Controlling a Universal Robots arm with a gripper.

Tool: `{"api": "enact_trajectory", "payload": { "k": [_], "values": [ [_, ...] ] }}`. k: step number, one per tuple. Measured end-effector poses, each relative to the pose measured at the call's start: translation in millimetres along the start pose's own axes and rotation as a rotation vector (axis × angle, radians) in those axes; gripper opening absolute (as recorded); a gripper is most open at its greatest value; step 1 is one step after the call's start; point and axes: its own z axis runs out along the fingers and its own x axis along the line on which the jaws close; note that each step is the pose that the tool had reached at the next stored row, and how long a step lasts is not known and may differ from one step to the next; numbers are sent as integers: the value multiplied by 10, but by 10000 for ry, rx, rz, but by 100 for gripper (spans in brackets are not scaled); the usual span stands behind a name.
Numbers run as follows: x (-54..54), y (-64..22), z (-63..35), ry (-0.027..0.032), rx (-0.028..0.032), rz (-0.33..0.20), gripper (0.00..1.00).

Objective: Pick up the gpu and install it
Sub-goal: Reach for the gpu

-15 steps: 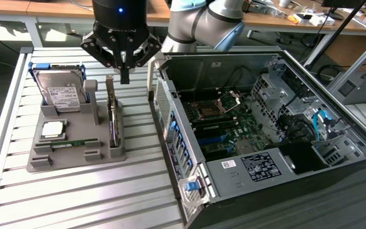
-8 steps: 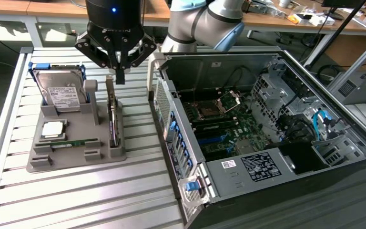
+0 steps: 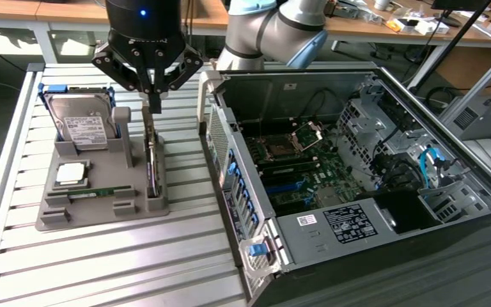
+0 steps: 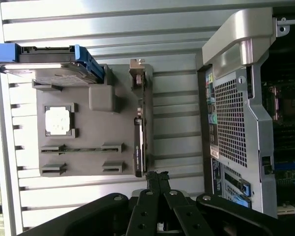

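Ribbed aluminium slats make up the worktable, with wooden benches behind it. On the slats lies a flat grey plastic holder tray, moulded with slots and posts.

The gpu, a thin rectangular circuit card with a dark edge and a silver metal end bracket, stands on its long edge in a slot along the tray's side nearest the computer case. The black pincer of the grey-and-blue robot arm hangs over the card's far end in the exterior view. Its two slim fingers are pressed together and nothing shows between them. In the wrist view its tips sit just beside one end of the card, and I cannot tell whether they touch it.

Sharing the tray are a boxy silver hard drive with a white label, clipped in a blue plastic bracket, a square silver processor chip and a slim green RAM stick standing on its long edge. A grey post of the tray rises between the hard drive and the card.

On the exterior view's right, the open metal computer case lies on its side close to the tray, its perforated wall facing the card and its green motherboard exposed.
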Motion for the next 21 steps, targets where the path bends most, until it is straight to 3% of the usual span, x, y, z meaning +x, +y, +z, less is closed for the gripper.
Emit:
{"api": "enact_trajectory", "payload": {
  "k": [21],
  "values": [
    [167,-13,-5,0,0,-1,11]
  ]
}}
